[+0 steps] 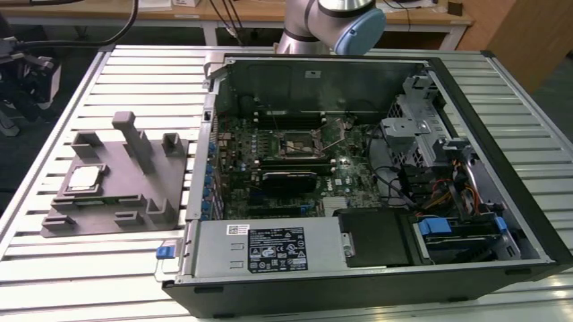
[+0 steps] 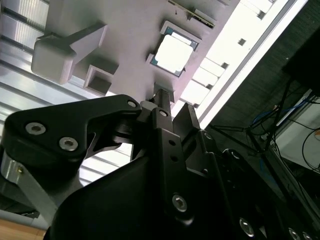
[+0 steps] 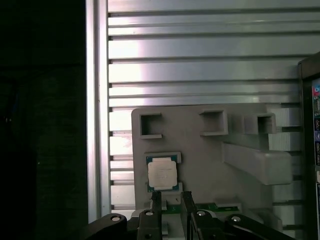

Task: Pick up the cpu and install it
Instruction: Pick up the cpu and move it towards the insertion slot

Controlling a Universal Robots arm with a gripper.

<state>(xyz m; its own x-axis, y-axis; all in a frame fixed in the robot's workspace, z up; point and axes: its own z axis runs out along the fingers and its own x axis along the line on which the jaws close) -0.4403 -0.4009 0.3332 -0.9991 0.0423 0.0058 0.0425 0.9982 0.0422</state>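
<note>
The cpu [image 1: 85,177] lay flat, pale top up, in its square recess on the grey tray [image 1: 134,201]. The tray sat at the exterior view's left, in the lower left of that frame, on the slatted table [image 1: 90,268] just beside the open computer case [image 1: 358,288]. The dark-framed socket [image 1: 300,142] sat well apart from the chip, inside the case near the frame's middle. In both wrist views the gripper [image 3: 170,195] hung above the tray with its fingers [image 3: 156,200] parted and nothing between them, clear of the chip. The cpu [image 3: 162,174] lay just beyond the fingertips, nearly in line with the gap but a shade toward one finger. Being square, it offered no long axis, and its edges ran roughly square to the fingers. The pick-up looked not yet begun.
</note>
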